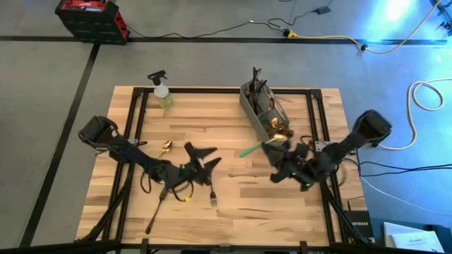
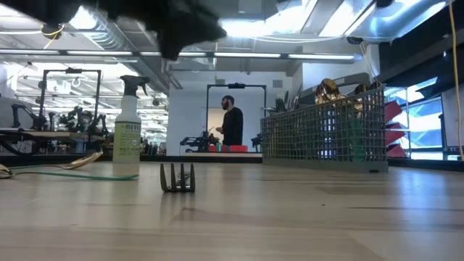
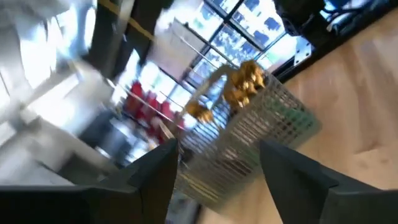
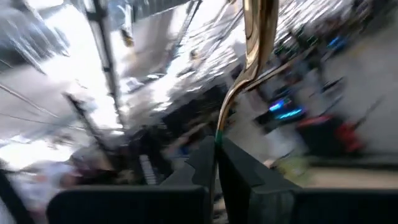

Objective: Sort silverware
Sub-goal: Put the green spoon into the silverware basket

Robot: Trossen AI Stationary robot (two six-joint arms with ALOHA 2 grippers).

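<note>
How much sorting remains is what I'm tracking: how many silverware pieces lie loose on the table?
4: a gold spoon near the spray bottle, a green-handled one under the left arm, a dark fork at centre front, and a dark long-handled piece left of it. The arms may hide more.

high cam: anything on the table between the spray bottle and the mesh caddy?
Nothing. In the high view, only bare wood lies between the spray bottle and the mesh caddy; the low view agrees.
</note>
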